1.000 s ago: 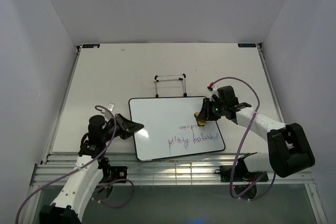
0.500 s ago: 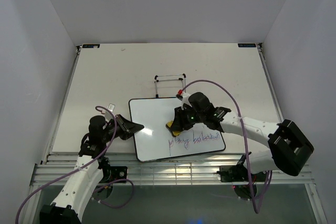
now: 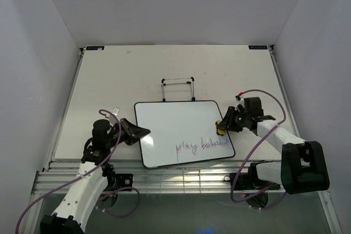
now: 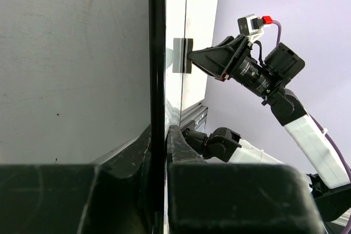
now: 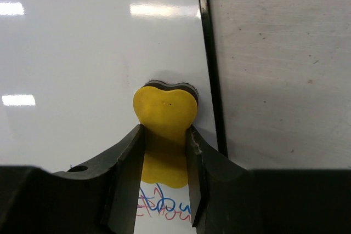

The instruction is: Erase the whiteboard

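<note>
The whiteboard point(image 3: 175, 124) with a black frame is tilted, its left edge held up off the table; a line of purple-blue handwriting point(image 3: 202, 146) runs along its near part. My right gripper point(image 3: 222, 126) is shut on the yellow eraser point(image 3: 220, 125), which presses on the board beside its right edge. In the right wrist view the eraser point(image 5: 164, 114) sits between my fingers on the white surface point(image 5: 82, 53), with writing point(image 5: 164, 206) just below it. My left gripper point(image 3: 143, 133) is shut on the board's left edge; the black frame point(image 4: 157, 53) runs between its jaws.
A small black wire stand point(image 3: 177, 89) stands just behind the board. The table point(image 3: 109, 80) is white, with a metal rail point(image 3: 164, 179) along its near edge. Grey walls close in both sides.
My right gripper swept the eraser left across the board's middle, then back right to the right edge. The short upper line of writing is gone. The left arm held still.
</note>
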